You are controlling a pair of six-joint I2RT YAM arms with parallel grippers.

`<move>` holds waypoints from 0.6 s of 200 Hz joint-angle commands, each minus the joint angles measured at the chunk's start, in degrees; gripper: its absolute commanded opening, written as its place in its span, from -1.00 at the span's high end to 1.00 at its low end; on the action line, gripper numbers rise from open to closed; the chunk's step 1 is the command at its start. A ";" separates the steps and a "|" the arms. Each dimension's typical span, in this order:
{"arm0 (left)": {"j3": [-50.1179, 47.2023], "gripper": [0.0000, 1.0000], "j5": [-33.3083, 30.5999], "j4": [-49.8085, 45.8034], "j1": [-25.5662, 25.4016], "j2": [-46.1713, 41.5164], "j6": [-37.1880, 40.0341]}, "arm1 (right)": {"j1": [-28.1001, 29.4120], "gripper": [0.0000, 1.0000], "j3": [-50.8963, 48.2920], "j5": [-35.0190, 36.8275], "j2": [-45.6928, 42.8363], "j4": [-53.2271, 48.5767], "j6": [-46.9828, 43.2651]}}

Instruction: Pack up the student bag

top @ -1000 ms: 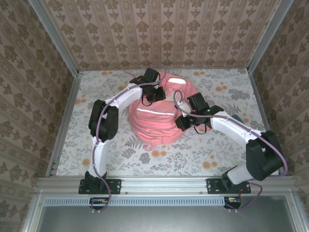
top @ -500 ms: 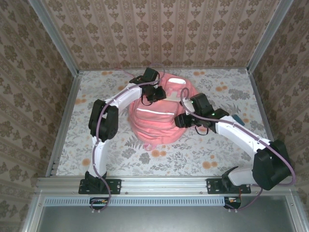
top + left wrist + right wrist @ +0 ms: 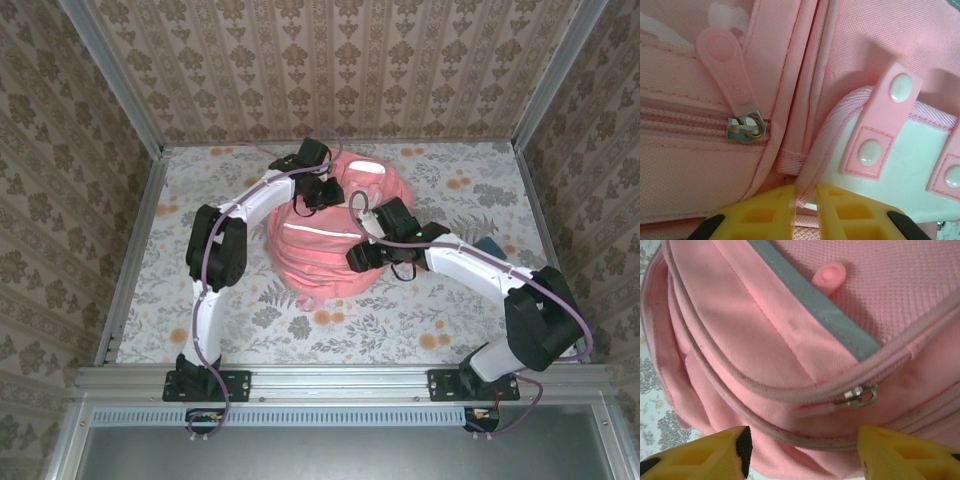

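On the far side of the bag (image 3: 330, 235), which sits slumped in the middle of the flowered table (image 3: 450, 320), the left claw (image 3: 805, 192) is almost closed. Its yellow fingers (image 3: 775, 210) pinch the pink piped edge beside the bag's white patch (image 3: 910, 175). A metal zip slider (image 3: 745, 127) with a pink rubber tab (image 3: 725, 60) lies just left of that pinch. At the bag's near right side the right claw (image 3: 802, 445) stands wide open with nothing in it. It hovers over the front seam, where a second slider (image 3: 860, 395) lies flat against the cloth. The left hold looks thin, only trim caught near the fingertips, so a hard tug could likely slip it free and let the soft bag sag. The right slider is small and lies flat, so a closing claw might gather cloth instead. If the left hold fails, a pull on that zip would probably drag the whole bag across the table.
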 commanded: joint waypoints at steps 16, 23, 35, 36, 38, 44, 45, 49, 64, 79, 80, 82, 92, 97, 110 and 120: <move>-0.56 0.61 -2.60 -2.58 1.09 4.77 1.72 | 0.40 -0.06 3.11 6.82 2.78 -0.01 -1.08; -0.56 0.61 -2.53 -2.58 1.14 4.76 1.77 | 0.53 -0.02 3.41 6.85 2.99 -0.07 -1.25; -0.57 0.61 -2.52 -2.56 1.22 4.77 1.72 | 0.74 0.02 3.65 6.56 3.43 -0.11 -1.88; -0.61 0.61 -2.51 -2.57 1.22 4.77 1.72 | 0.75 0.03 3.65 6.44 3.48 -0.11 -1.98; -0.62 0.61 -2.51 -2.58 1.27 4.72 1.68 | 0.81 0.04 3.68 6.24 3.51 -0.11 -2.22; -0.61 0.61 -2.43 -2.52 1.31 4.72 1.63 | 1.11 0.06 3.66 5.84 3.73 -0.25 -2.92; -0.59 0.61 -2.42 -2.51 1.31 4.75 1.63 | 1.15 0.06 3.66 5.77 3.76 -0.27 -3.12; -0.58 0.61 -2.38 -2.50 1.36 4.77 1.63 | 1.34 0.05 3.65 5.73 3.83 -0.39 -3.56; -0.70 0.61 -2.16 -2.26 1.40 4.77 1.54 | 2.13 0.04 3.65 5.54 4.09 -0.73 -5.37; -0.69 0.61 -1.91 -2.25 1.44 4.76 1.54 | 2.67 -0.03 3.82 5.54 4.51 -1.29 -6.90; -0.67 0.61 -1.90 -2.24 1.47 4.76 1.54 | 2.72 -0.03 3.83 5.53 4.54 -1.31 -7.00; -0.72 0.61 -1.89 -2.19 1.48 4.77 1.54 | 2.76 -0.04 3.89 5.60 4.57 -1.37 -7.19; -0.66 0.61 -1.80 -2.21 1.44 4.85 1.54 | 3.01 -0.08 4.09 6.35 4.85 -1.44 -7.84; -0.66 0.62 -1.72 -2.15 1.49 4.86 1.54 | 3.10 -0.10 4.18 6.82 4.92 -1.45 -7.99; -0.71 0.61 -1.55 -2.14 1.53 4.86 1.52 | 3.14 -0.10 4.49 7.62 5.20 -1.53 -8.24; -0.67 0.61 -1.41 -2.08 1.58 4.86 1.54 | 3.17 -0.04 4.62 8.10 5.28 -1.64 -8.41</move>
